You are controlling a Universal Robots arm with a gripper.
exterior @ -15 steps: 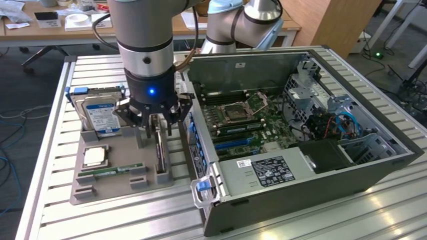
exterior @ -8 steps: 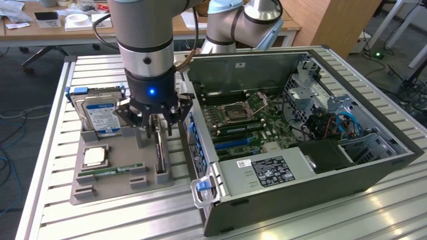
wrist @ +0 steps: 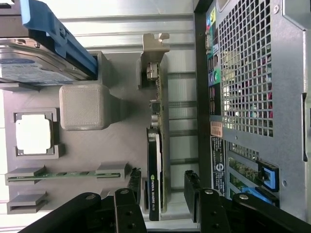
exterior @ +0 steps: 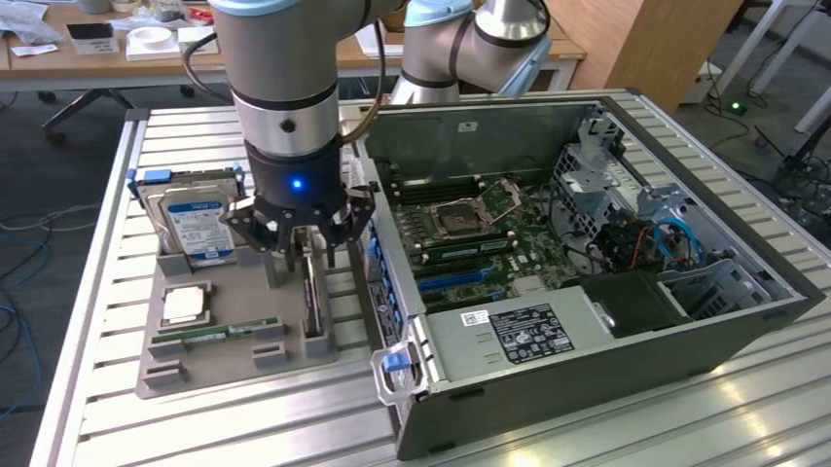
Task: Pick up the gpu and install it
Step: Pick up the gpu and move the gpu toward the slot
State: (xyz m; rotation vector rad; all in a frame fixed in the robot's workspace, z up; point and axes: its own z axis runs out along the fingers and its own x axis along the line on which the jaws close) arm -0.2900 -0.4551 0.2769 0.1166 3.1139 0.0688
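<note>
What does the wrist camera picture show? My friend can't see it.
The open gripper straddles the gpu, which stands on edge in a gray tray. A hard drive and a chip sit in the tray too, beside the computer case.

Worktop (exterior: 727, 428): ribbed aluminium slats, brushed silver with a soft sheen.
Holder (wrist: 82, 104): matt grey plastic with a finely grained surface.
Gpu (wrist: 154, 189), on edge in the holder: matt black card with small glossy printed lettering. The bracket end is silvery-beige sheet metal with a dull shine.
Hard drive (exterior: 198, 229), in the holder: bare bright metal casing with a glossy blue-white paper label.
Carrier (wrist: 58, 34), around the hard drive: smooth blue plastic.
Processor (wrist: 33, 136), in the holder: flat pale metal lid, satin.
Memory stick (wrist: 63, 174), in the holder: green circuit board, slightly glossy.
Computer case (wrist: 252, 73), beside the holder: grey sheet metal, matt, with a perforated rear panel.
Gripper (wrist: 163, 175): matt black links with small shiny bolt heads.
</note>
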